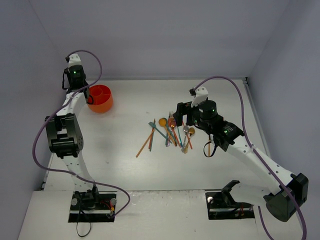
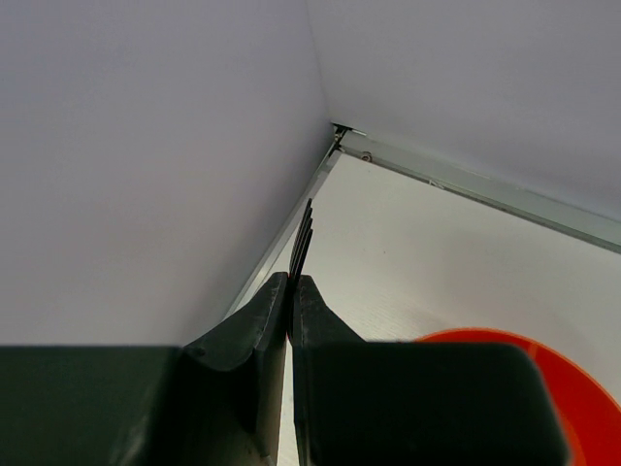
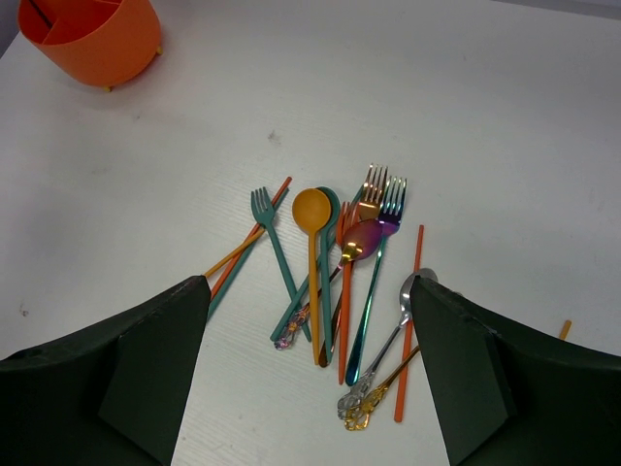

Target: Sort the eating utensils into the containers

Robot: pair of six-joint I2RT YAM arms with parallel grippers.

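Left jaws are pinched tight on a black fork (image 2: 303, 238), its tines poking toward the counter's (image 1: 125, 165) far-left corner. The orange cup (image 2: 572, 393) shows off to the right rather than under the tines. Released there, the fork would likely land outside the rim, and the cup looks short enough for a long handle to tip it. One cup, one black fork. Mid-counter lies the pile (image 3: 335, 272): at least three forks, four spoons and three orange chopsticks, with overlaps hiding the rest. Right jaws gape wide above it, holding nothing. Closing into that tangle could snag several at once.
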